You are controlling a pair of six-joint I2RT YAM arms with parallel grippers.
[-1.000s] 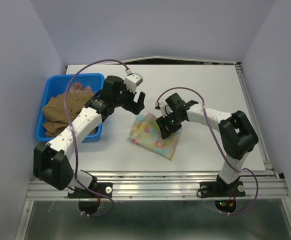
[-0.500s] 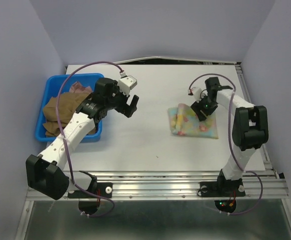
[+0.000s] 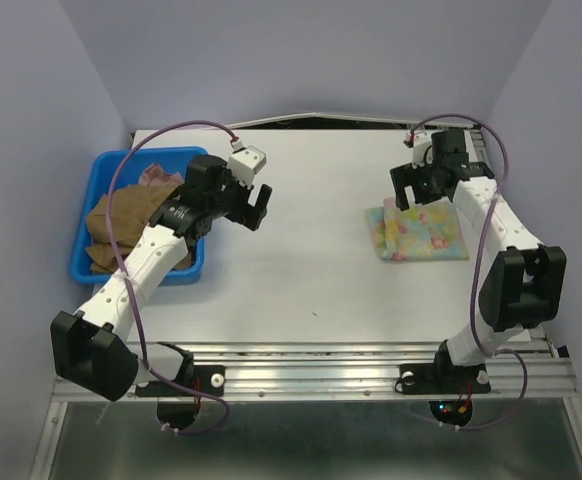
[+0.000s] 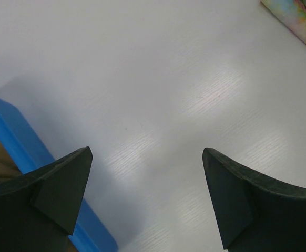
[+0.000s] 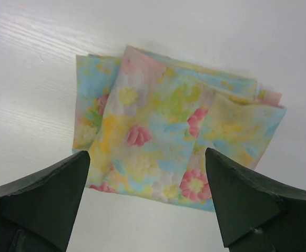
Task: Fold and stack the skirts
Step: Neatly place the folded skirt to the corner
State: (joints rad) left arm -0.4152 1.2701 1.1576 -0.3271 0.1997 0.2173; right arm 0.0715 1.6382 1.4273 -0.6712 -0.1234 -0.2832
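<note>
Jaws on both arms stand wide apart, gripping nothing; right gripper (image 3: 418,192) hovers over the folded floral skirt (image 3: 418,232) at the table's far right, its arm stretched forward; left gripper (image 3: 256,205) hangs over the bare white table (image 3: 311,280) just beside the blue bin (image 3: 121,157), its arm angled inward; brown skirt (image 3: 121,215) and pink skirt (image 3: 156,176) lie crumpled in the bin; pale walls enclose the table.
</note>
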